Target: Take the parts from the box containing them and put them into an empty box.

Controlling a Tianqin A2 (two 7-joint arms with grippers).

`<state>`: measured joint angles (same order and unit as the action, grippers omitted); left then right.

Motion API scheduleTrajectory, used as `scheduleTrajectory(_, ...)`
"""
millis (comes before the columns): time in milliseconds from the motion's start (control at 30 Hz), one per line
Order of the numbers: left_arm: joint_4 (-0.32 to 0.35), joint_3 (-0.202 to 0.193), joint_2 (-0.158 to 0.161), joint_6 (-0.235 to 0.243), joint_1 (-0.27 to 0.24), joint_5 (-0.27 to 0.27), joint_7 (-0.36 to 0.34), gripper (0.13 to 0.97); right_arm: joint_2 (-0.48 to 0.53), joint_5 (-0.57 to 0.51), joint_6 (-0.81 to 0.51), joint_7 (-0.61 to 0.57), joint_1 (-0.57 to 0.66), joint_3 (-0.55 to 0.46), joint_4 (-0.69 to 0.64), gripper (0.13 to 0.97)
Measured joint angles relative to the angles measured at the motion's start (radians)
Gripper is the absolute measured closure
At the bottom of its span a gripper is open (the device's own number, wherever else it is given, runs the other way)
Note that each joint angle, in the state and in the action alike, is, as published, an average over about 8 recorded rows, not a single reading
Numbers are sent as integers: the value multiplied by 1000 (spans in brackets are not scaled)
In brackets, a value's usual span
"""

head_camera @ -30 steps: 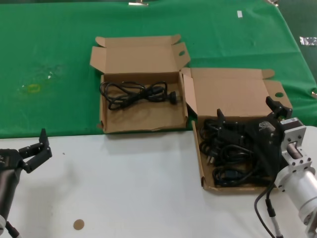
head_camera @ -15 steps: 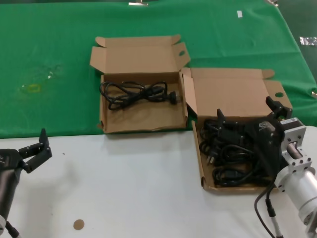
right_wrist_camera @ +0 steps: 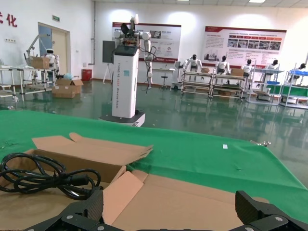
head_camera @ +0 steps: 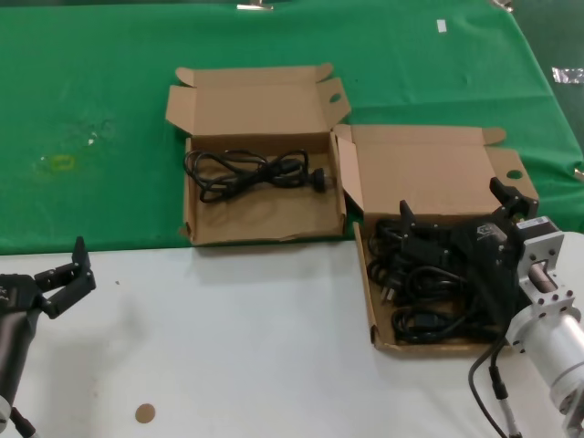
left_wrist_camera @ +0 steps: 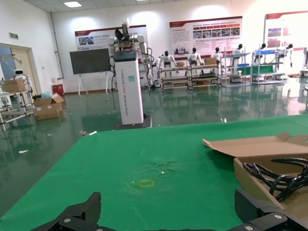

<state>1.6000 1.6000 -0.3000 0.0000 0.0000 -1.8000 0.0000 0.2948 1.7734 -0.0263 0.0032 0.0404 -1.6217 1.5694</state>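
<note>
Black power cords (head_camera: 429,283) fill the right-hand box (head_camera: 365,274), its flap touching the neighbouring box (head_camera: 265,219), which holds one cord (head_camera: 255,172). The right end effector (head_camera: 452,217) hovers spread wide above the pile. The left end effector (head_camera: 71,274), fingers apart, sits over bare white counter (head_camera: 237,338).

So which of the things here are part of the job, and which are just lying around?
Part of the job:
- black coiled power cords
- shallow brown cardboard box holding the pile
- taller-walled brown cardboard box, one cord inside
- right gripper, jaws open over the pile

Lying about:
- small brown disc
- white tag on green cloth
- left gripper, idle
</note>
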Motion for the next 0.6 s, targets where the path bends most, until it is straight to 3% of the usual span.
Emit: scheduleTrajectory(600,0,0,0,0,0,0,0,132,0,0,0,0,0,0,0,129)
